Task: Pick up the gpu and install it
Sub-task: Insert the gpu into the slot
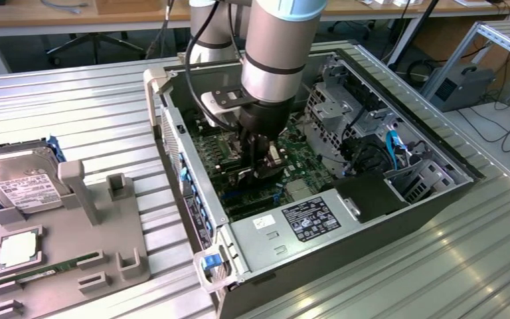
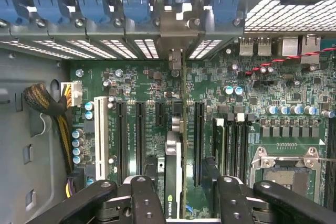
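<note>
The thin dark gpu card with its silver end bracket (image 2: pixel 175 182) stands on edge in one of the long black expansion slots of the green motherboard (image 2: pixel 247 93), inside the open grey metal computer case (image 1: pixel 432 143). In the wrist view its bracket reaches up to the row of blue slot latches (image 2: pixel 105 3) at the case's rear wall, so the card looks lined up with its opening. Judged from this, the pick-up is done and the card has been brought into its slot; whether it is pressed fully home cannot be told, and its latch does not look clearly closed over it.

The black pincer (image 2: pixel 181 198) straddles the card, its two fingers (image 2: pixel 144 200) standing wide apart with a visible gap on either side of the card's upper edge, so it grips nothing. In the exterior view the pincer (image 1: pixel 264 166) hangs low in the case, near the middle of the board, directly over the card.

On the ribbed metal tabletop (image 1: pixel 78 106), at about nine o'clock from the case, a grey parts holder (image 1: pixel 104 246) carries a silver hard drive with a white label (image 1: pixel 20 183), a narrow green RAM stick (image 1: pixel 42 272) and a square silver processor (image 1: pixel 18 249). Its upright posts hold nothing between them.
</note>
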